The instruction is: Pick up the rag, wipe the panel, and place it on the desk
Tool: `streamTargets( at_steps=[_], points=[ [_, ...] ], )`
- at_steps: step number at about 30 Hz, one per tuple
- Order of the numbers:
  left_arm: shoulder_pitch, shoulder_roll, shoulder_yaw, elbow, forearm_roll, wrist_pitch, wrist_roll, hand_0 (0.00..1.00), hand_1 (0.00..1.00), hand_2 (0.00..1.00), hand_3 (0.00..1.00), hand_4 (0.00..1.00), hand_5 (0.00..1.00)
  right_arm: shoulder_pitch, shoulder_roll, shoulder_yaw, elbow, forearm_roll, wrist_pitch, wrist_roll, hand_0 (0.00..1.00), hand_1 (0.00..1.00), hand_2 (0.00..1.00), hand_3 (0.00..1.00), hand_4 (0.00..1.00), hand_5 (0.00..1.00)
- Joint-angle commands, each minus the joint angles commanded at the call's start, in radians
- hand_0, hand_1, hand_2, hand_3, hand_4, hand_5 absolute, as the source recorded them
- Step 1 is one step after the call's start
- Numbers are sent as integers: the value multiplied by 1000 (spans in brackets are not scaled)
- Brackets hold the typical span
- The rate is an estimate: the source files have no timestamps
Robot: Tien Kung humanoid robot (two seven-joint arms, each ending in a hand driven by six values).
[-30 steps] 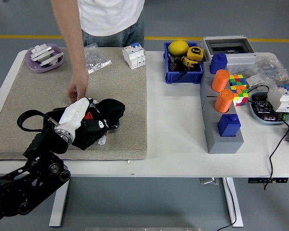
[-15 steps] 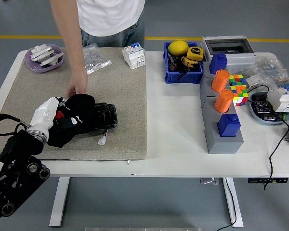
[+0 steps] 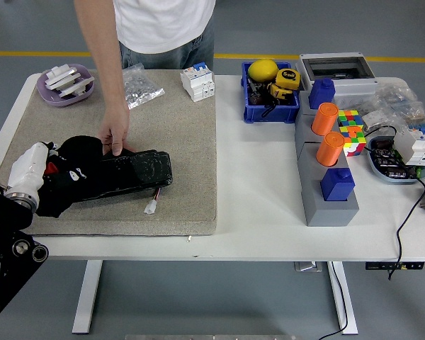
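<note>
Left hand (image 3: 30, 170) sits at the left end of the panel (image 3: 127, 170), white-cased, wrapped in the black rag (image 3: 74, 173); fingers buried under the cloth, grip cannot be told, though the rag looks bunched over the hand; left arm (image 3: 3, 255) drops off the lower left corner; right arm not in view.

Panel is a dark glossy slab lying flat on the mat (image 3: 184, 142), long side running left to right; rag covers its left end, right part bare and shiny; a small white plug (image 3: 150, 207) on a wire lies just in front of it.

A person's hand (image 3: 115, 136) reaches down from the far side; fingertips press on the panel's back edge, apparently steadying it.

Progress, as a judgement: pickup done, rag is off the tabletop (image 3: 255, 205) and on the hand; wiping under way, hand at the left end of the panel; cannot say how much of the surface is clean; left to do: finish the wipe, lift off, lay the rag on the tabletop, let go.

Clutter on the right, well apart from the work: blue bin (image 3: 269, 106), orange cylinders (image 3: 327, 134), cube (image 3: 350, 131); purple dish (image 3: 64, 86) at the far left corner.
</note>
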Motion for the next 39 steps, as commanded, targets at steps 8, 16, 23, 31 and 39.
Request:
streamTargets(
  at_steps=[8,16,23,31,39],
  points=[
    [15,18,-58,9,-2,4,-2,174,97,460,420,171,2,-1,0,4,0,-1,0,0,715,259,630,632,998,591],
    [19,17,-61,18,-11,8,-7,174,97,458,419,170,2,-1,0,4,0,-3,0,-2,715,260,628,632,998,591],
    [4,1,-13,7,-18,13,-7,174,96,457,416,162,2,-2,0,3,0,-6,0,-2,715,259,629,632,998,592],
    [-44,-11,70,1,-26,16,-3,174,97,457,418,167,2,-1,-1,2,0,-6,0,-3,716,260,628,633,998,593],
    [-110,-36,195,10,-35,15,2,174,97,457,418,169,2,0,-2,-3,0,-4,0,-2,715,260,628,632,998,593]
  ],
)
